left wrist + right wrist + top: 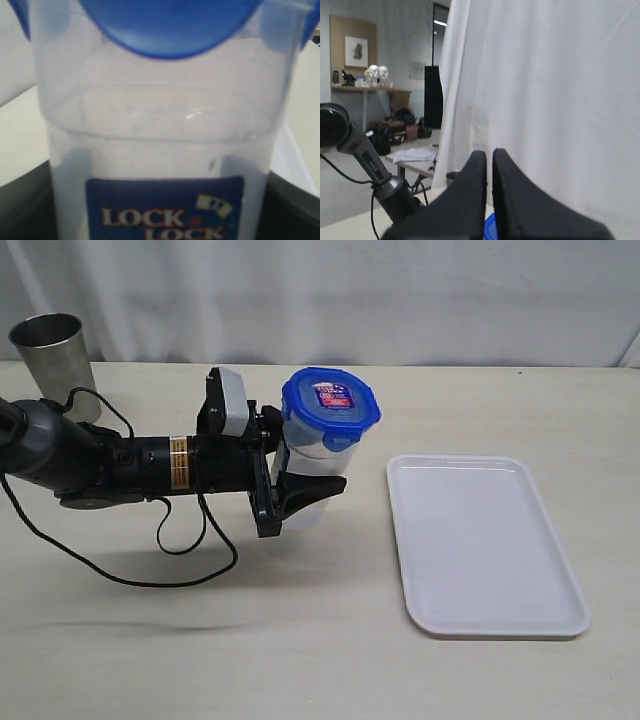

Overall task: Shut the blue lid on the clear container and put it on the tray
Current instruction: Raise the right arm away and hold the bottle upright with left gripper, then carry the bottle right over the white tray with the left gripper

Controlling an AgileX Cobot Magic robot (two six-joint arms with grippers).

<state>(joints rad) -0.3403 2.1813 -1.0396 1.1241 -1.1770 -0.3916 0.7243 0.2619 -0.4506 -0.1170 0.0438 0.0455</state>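
The clear container point(305, 475) is held upright above the table, left of the tray point(480, 540), with the blue lid point(331, 400) sitting on its mouth, red-and-white sticker up. My left gripper point(300, 468) reaches in from the left and is shut on the container's middle, one black finger on each side. In the left wrist view the container point(160, 145) fills the frame, its label low and the lid point(170, 25) at its rim. My right gripper point(489, 165) is shut on nothing, raised toward the white curtain, with an edge of the lid point(490, 227) showing below it. It is out of the exterior view.
A grey steel cup point(52, 350) stands at the back left, behind the left arm point(110, 465). The arm's black cable point(130, 575) loops over the table in front of it. The white tray has nothing on it.
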